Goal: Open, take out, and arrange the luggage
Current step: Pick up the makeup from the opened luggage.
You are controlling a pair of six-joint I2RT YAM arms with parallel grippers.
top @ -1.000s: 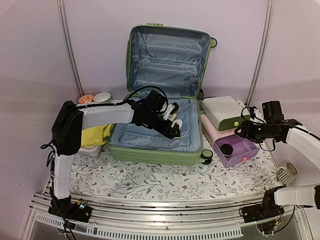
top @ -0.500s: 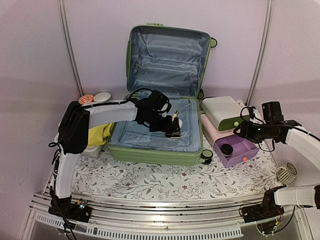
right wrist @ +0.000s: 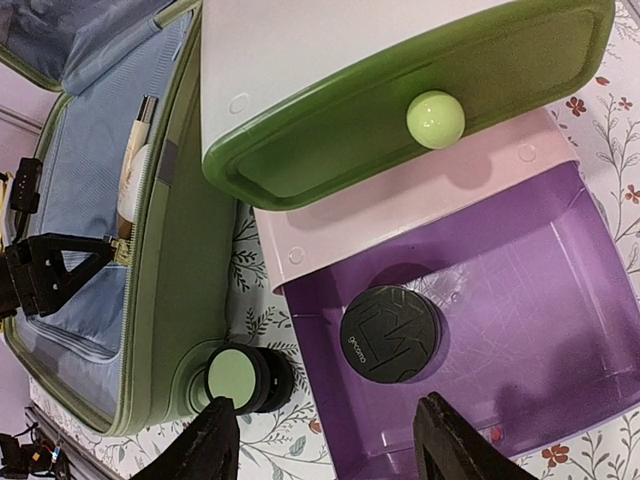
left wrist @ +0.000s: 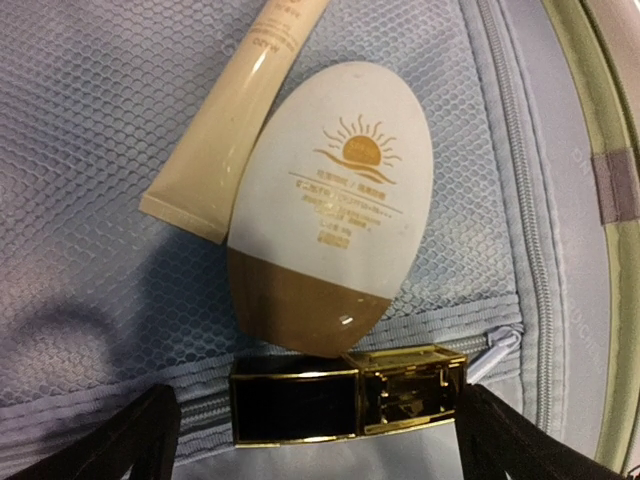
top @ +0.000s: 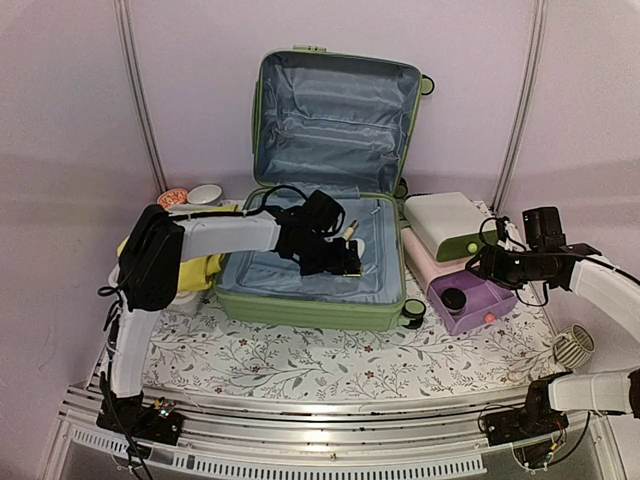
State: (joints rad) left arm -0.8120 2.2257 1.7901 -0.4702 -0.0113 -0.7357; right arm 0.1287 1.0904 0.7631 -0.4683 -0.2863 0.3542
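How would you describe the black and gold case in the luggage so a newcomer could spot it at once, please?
Find the big open light-green luggage in the middle. In its lower half lie three cosmetics close together. The case is the small boxy one, glossy black and gold, unlike the white-and-brown oval bottle and the cream tube.

Left gripper (top: 347, 263) lower inside the luggage (top: 300, 311)

Items counted: 1 luggage (top: 300, 308) | 2 drawers, green-fronted (right wrist: 330, 150) and purple (right wrist: 540, 270) | 1 round black compact (right wrist: 389, 333) | 1 cream tube (left wrist: 240, 120) | 1 oval sunscreen bottle (left wrist: 335, 190) | 1 black-and-gold case (left wrist: 345, 405) | 2 bowls, patterned (top: 173, 197) and white (top: 205, 193)
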